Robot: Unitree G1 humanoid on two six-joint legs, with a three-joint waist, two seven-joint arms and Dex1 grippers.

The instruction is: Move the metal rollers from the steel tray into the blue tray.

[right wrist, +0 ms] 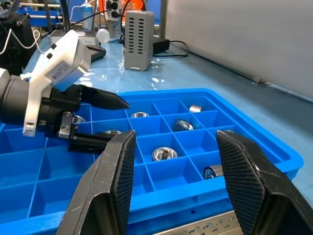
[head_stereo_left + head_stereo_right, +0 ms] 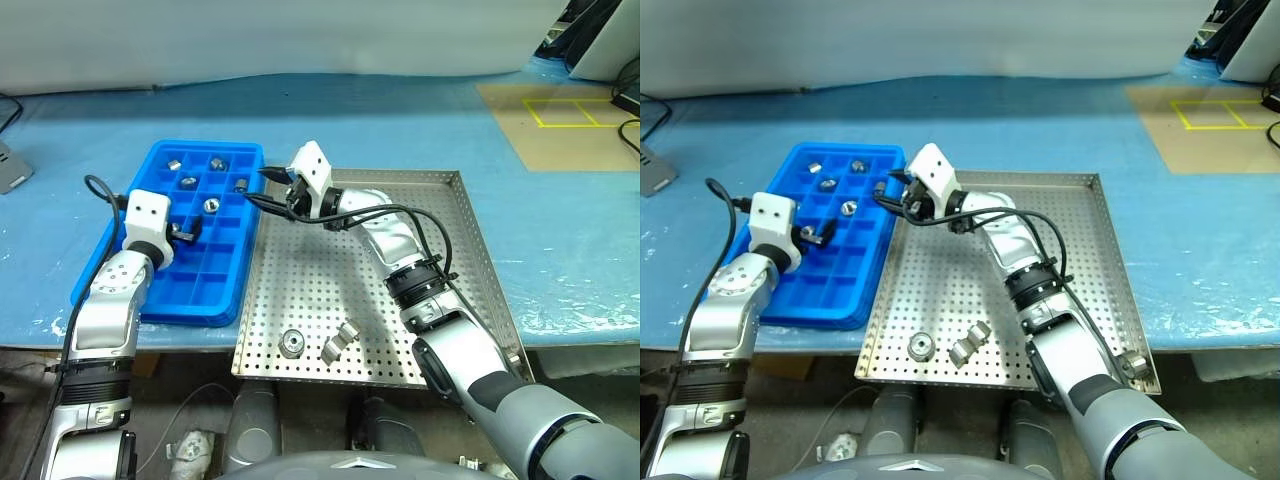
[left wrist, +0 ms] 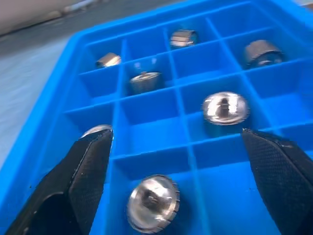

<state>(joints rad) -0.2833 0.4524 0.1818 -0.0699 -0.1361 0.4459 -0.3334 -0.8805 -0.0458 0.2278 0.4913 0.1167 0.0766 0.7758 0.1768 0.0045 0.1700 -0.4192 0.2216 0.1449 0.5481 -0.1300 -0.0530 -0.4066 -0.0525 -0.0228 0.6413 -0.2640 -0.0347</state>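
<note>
Hovering over the blue tray [image 2: 150, 300], the left tool [image 2: 190, 232] gapes apart above a roller [image 3: 153, 202]; right tool [image 2: 268, 186] spread, empty. At least four rollers [image 2: 292, 343] remain in the steel tray [image 2: 470, 260].

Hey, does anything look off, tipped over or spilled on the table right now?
Nothing stands out. The rollers in the blue tray each sit inside a compartment, and the four or more rollers left on the steel tray lie within its rim. Nothing looks spilled or damaged.
</note>
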